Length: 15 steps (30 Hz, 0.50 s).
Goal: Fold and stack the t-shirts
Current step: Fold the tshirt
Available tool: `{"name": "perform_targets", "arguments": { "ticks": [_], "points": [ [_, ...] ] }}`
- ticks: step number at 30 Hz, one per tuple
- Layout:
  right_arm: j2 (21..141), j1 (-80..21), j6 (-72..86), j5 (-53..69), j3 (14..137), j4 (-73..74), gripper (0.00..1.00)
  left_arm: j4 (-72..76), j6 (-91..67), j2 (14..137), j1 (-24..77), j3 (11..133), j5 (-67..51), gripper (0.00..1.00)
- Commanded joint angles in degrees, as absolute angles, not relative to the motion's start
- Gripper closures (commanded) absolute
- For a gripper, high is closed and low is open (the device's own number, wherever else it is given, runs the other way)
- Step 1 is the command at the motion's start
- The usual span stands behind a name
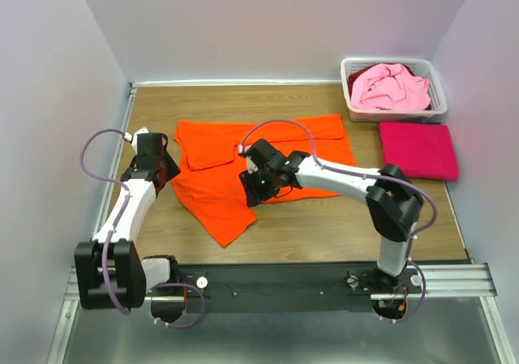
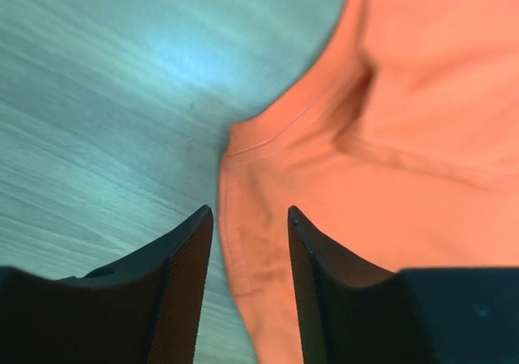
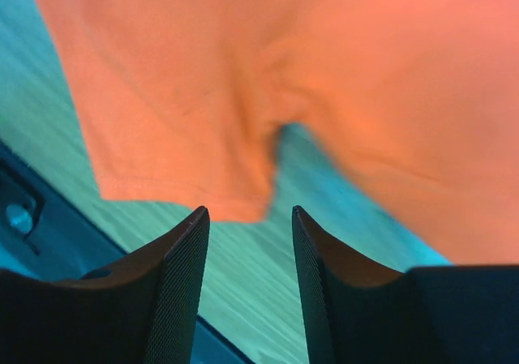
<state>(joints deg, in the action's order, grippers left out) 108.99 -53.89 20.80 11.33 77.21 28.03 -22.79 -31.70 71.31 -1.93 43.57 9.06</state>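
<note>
The bright orange t-shirt (image 1: 235, 165) lies partly folded on the wooden table, with a corner pointing toward the near edge. My left gripper (image 1: 165, 169) is at the shirt's left edge. It is open, and the orange hem (image 2: 243, 242) lies on the table between its fingers without being pinched. My right gripper (image 1: 254, 187) hovers over the shirt's near right side, open, with bare table between its fingers and the orange cloth (image 3: 365, 80) just beyond the tips. The magenta-red t-shirt (image 1: 418, 149) lies folded at the right. The pale pink t-shirt (image 1: 389, 87) sits crumpled in the basket.
A white slotted basket (image 1: 395, 62) stands at the back right corner, just behind the folded magenta shirt. White walls close in the table on the left, back and right. A black rail (image 1: 276, 279) runs along the near edge.
</note>
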Motion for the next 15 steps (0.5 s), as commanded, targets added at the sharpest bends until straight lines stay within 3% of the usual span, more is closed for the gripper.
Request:
{"name": "perform_targets", "arguments": {
  "ticks": [1,7,15],
  "points": [
    [102.8,-50.4,17.1,-2.3,78.8,37.3,0.46,-28.0,-34.4,66.7,-2.4,44.3,8.3,0.49],
    [94.0,-39.2,17.8,-7.5,70.6,38.0,0.37,-31.3,-38.8,65.2,-0.5,39.9,5.8,0.47],
    [89.1,-32.0,15.9,-10.8,62.5,35.5,0.34,-34.1,-41.9,69.1,-0.1,38.6,6.8,0.41]
  ]
}}
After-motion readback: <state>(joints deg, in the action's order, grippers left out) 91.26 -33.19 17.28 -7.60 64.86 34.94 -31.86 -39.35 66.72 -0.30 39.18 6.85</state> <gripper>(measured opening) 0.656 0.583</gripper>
